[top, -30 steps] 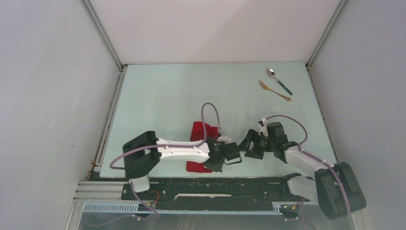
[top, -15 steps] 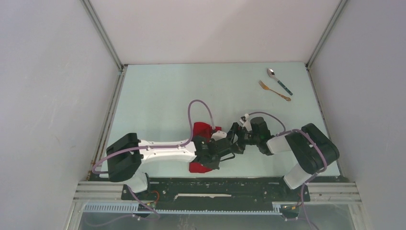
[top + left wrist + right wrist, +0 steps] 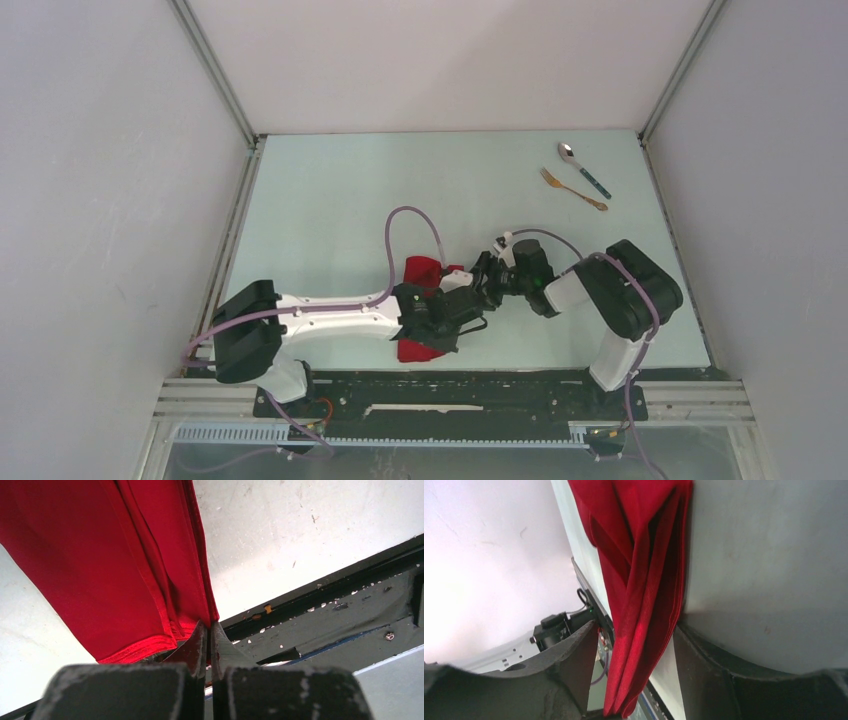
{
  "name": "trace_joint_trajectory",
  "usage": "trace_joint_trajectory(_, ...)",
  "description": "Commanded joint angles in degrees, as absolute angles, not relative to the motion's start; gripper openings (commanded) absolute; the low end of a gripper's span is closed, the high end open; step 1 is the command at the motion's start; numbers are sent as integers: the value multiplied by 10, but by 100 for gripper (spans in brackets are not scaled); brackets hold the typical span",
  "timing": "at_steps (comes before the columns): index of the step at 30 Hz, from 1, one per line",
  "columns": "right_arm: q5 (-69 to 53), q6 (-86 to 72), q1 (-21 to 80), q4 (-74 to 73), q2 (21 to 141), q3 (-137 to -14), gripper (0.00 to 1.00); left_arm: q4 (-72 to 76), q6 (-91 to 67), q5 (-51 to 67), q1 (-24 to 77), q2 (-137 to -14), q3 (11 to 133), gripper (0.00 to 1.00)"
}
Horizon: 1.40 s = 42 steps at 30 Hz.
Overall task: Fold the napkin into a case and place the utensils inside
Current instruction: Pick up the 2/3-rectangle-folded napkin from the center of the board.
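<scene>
**A:** What does the left gripper (image 3: 209, 628) have?

**B:** Its jaws are pressed together on a thin bit of hem at the 6 o'clock end of the red napkin (image 3: 125, 555). That end lies just by the near edge of the tabletop (image 3: 340, 200). Several layers fan away from the pinch.

**A:** And the right gripper (image 3: 636, 645)?

**B:** Its jaws stand apart, one on each side of the folded cloth, and it reaches in from 3 o'clock. I see no clamp, and the layers run loose between them.

**A:** Which step is this, then?

**B:** Folding, I'd judge. The napkin is already a narrow layered strip, but it looks rumpled, not a flat case. The spoon (image 3: 583, 168) and fork (image 3: 573, 189) lie side by side toward 1 o'clock, well apart from it, and neither arm is near them.

**A:** What does the next move call for?

**B:** Probably the right gripper needs to close on the whole stack of layers. Then both arms can draw the strip taut and lay it flat. If one layer is missed, the fold could slide open.
</scene>
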<state>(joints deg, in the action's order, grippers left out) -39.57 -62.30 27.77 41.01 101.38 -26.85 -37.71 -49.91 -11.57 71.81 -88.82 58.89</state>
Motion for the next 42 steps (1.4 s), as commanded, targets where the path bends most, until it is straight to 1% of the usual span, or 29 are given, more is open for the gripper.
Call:
trace_joint_trajectory(1,-364,-595,261,390,1034,-298,63,-357,-490,-113,715,-871,588,0)
trace_joint_trajectory(8,-362,-572,237,373,1047,-329,54,-356,-487,-109,715,-874,593,0)
trace_joint_trajectory(13,-371,-566,229,372,1067,-350,41,-356,-484,-109,714,-879,598,0)
trace_joint_trajectory(18,-385,-565,225,380,1092,-372,37,-352,-480,-106,710,-886,602,0)
trace_joint_trajectory(22,-390,-567,220,383,1096,-381,23,-350,-475,-104,708,-890,608,0)
trace_joint_trajectory(23,-394,-567,216,387,1096,-381,18,-349,-474,-103,708,-890,608,0)
trace_joint_trajectory(25,-400,-563,206,383,1092,-381,2,-340,-469,-99,706,-892,608,0)
trace_joint_trajectory(26,-399,-557,198,372,1087,-381,0,-332,-466,-95,704,-892,607,0)
trace_joint_trajectory(29,-394,-522,175,317,1061,-385,0,-298,-456,-77,697,-904,614,0)
trace_joint_trajectory(35,-382,-413,144,142,1033,-435,0,-256,-442,-36,692,-963,662,0)
trace_joint_trajectory(37,-371,-379,142,72,1034,-470,0,-244,-440,-24,692,-984,676,0)
trace_joint_trajectory(42,-321,-334,143,-31,1014,-503,0,-209,-433,-7,687,-1001,676,0)
